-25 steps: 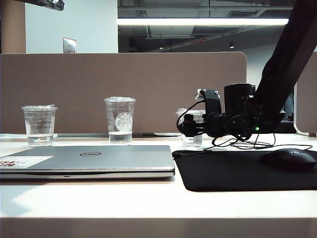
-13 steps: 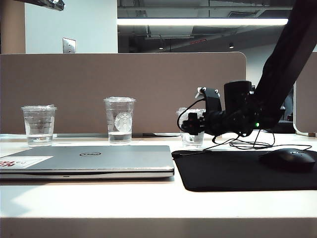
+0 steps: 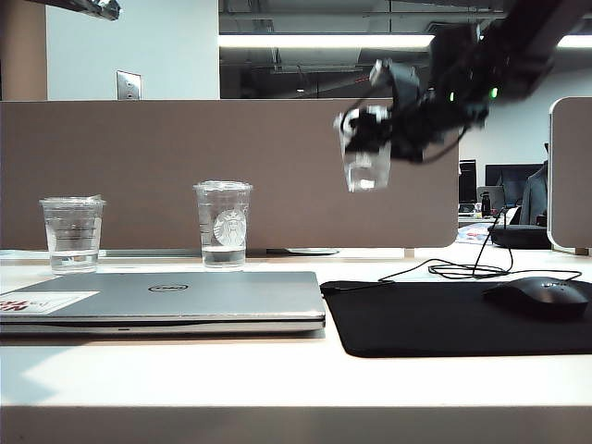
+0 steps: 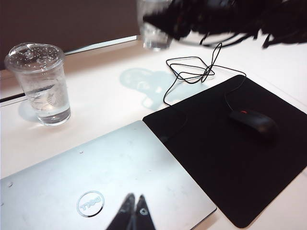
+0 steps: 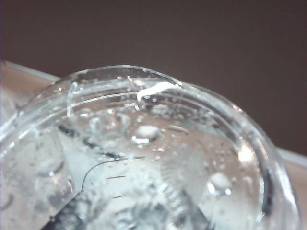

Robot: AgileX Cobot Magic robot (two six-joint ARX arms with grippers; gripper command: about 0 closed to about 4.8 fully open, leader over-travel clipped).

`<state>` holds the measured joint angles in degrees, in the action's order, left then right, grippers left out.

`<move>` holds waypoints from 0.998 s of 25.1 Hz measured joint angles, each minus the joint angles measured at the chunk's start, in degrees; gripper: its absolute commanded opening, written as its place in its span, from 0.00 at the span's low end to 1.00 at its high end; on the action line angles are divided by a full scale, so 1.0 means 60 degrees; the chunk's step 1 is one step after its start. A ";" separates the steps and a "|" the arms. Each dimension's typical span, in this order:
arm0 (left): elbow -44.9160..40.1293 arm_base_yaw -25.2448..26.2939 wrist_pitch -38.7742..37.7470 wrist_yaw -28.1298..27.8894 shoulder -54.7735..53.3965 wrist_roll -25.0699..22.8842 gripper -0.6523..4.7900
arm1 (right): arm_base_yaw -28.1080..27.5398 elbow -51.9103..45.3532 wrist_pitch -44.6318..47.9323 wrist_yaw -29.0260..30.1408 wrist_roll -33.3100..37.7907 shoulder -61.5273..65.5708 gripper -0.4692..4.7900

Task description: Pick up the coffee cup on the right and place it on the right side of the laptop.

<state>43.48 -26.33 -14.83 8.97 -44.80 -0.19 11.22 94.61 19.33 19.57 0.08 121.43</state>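
We read "Dell" on the laptop (image 3: 166,298). Our right gripper (image 3: 370,139) pinches the coffee cup (image 3: 365,165) high above the surface (image 3: 277,375); our left gripper (image 4: 132,211) hovers over the laptop lid, fingers pressed together.

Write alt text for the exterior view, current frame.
The right gripper holds the coffee cup in the air above the desk, over the black mouse pad to the right of the closed laptop. Two other clear cups stand behind the laptop, and a black mouse sits on the pad.
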 measured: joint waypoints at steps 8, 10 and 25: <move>0.0000 0.0000 0.0000 0.0000 0.0000 0.0000 0.11 | -0.0004 -0.0189 -0.0710 0.0007 -0.0029 -0.1086 0.57; 0.0000 0.0000 0.0004 -0.0004 0.0000 0.0000 0.11 | -0.0004 -0.0736 -0.0506 0.0011 -0.0062 -0.1388 0.57; 0.0000 0.0000 0.0000 -0.0004 -0.0004 0.0000 0.11 | 0.0004 -0.6313 0.3013 0.0022 0.0437 -0.3351 0.57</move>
<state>43.48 -26.33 -14.83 8.95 -44.82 -0.19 11.25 56.73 37.41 19.70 2.70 101.32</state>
